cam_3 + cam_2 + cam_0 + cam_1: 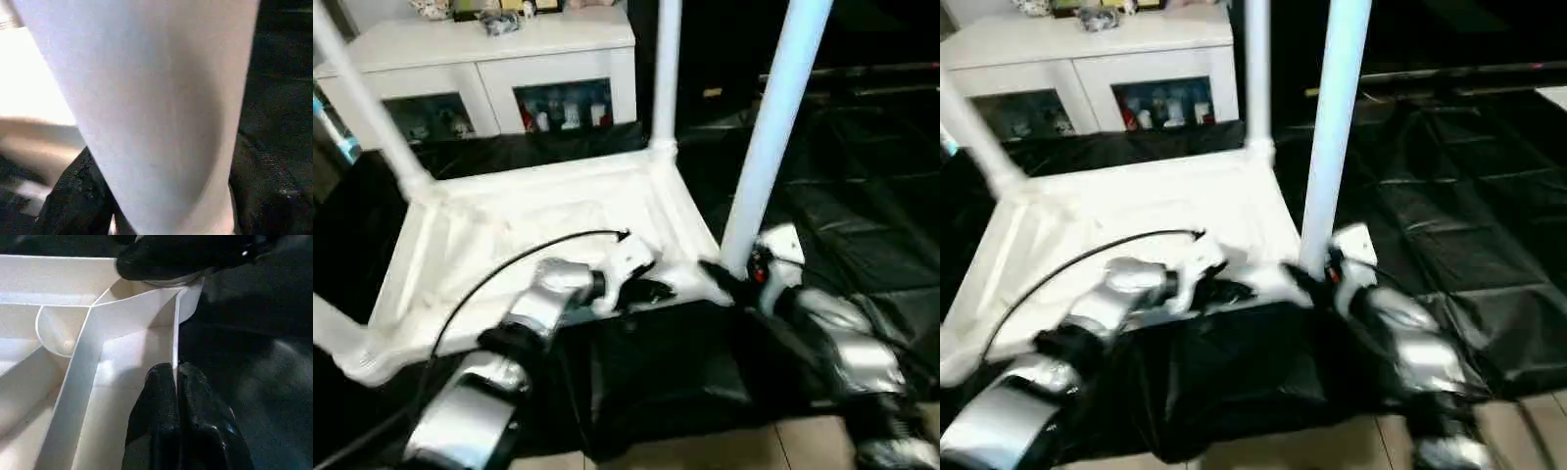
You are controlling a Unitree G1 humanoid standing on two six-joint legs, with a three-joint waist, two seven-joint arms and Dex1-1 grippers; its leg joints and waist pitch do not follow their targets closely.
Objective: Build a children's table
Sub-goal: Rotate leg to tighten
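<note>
The children's table lies upside down on the black-draped table, legs pointing up. The left end effector pinches its near rim closed — steadying it, I'd guess — while the right end effector wraps the base of the near-right leg, likely seating it in the corner socket.

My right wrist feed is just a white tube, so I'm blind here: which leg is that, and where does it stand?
Observer: It's the near right leg, upright at a corner socket of the upturned children's table. The right hand grips its base.
Operator: What's the left hand doing?
Observer: The left hand is pinched shut on the tabletop's near rim, beside that corner.
Operator: Other legs?
Observer: The far left leg and far right leg stand at their corners.
</note>
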